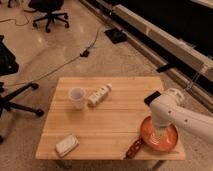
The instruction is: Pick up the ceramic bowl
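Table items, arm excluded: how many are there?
6: white cup back left, bottle lying beside it, pale packet front left, dark red packet at front edge, ceramic bowl front right under the gripper, black object at the right behind the gripper. The arm may hide more.

The bench (pixel 115 120) is pale planked wood with a matt finish, and the cup (pixel 77 97) on it looks like translucent white plastic. The ceramic bowl (pixel 171 137) is glossy orange-red. The gripper (pixel 159 133), above the bowl, is pale and smooth like the arm (pixel 187 117) with its white shell.
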Tool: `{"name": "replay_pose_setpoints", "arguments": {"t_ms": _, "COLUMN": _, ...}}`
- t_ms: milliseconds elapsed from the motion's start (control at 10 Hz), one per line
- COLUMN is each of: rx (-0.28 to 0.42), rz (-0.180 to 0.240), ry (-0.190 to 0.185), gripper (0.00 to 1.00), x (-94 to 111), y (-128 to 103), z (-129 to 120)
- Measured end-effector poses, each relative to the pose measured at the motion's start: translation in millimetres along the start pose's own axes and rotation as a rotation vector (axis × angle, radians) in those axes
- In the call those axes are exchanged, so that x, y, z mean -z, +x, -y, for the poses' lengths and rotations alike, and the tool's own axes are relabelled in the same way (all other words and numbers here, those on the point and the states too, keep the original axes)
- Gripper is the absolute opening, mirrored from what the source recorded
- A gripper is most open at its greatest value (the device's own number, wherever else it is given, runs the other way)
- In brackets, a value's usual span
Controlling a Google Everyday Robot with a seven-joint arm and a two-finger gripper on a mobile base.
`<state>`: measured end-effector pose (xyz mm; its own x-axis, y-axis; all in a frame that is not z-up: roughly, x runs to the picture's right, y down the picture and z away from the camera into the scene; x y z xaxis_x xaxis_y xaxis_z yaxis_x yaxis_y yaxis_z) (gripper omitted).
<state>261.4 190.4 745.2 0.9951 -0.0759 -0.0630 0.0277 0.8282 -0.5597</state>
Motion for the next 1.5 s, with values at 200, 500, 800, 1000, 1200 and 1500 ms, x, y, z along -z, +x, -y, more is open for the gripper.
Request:
{"name": "replay_pose_setpoints", "arguments": {"t_ms": 200, "rx": 0.050, "rz": 0.029, "ry": -0.016, "gripper": 0.65, "x": -3, "y": -4, "z": 17}}
{"name": "replay_pose_setpoints", "arguments": {"t_ms": 500, "rx": 0.094, "rz": 0.069, "ry": -0.036, "gripper": 0.65, "x": -8, "y": 0, "z": 35}}
{"name": "replay_pose_setpoints", "arguments": {"t_ms": 800, "rx": 0.105, "rz": 0.116, "ry": -0.040, "gripper": 0.65, "x": -16, "y": 12, "z": 57}}
{"name": "replay_pose_setpoints", "arguments": {"t_ms": 1000, "rx": 0.096, "rz": 0.136, "ry": -0.038, "gripper": 0.65, "x": -22, "y": 21, "z": 62}}
{"name": "replay_pose_setpoints", "arguments": {"t_ms": 1200, "rx": 0.086, "rz": 0.152, "ry": -0.044, "gripper": 0.65, "x": -35, "y": 27, "z": 66}}
{"name": "replay_pose_setpoints", "arguments": {"t_ms": 1500, "rx": 0.065, "rz": 0.152, "ry": -0.057, "gripper": 0.65, "x": -64, "y": 31, "z": 61}}
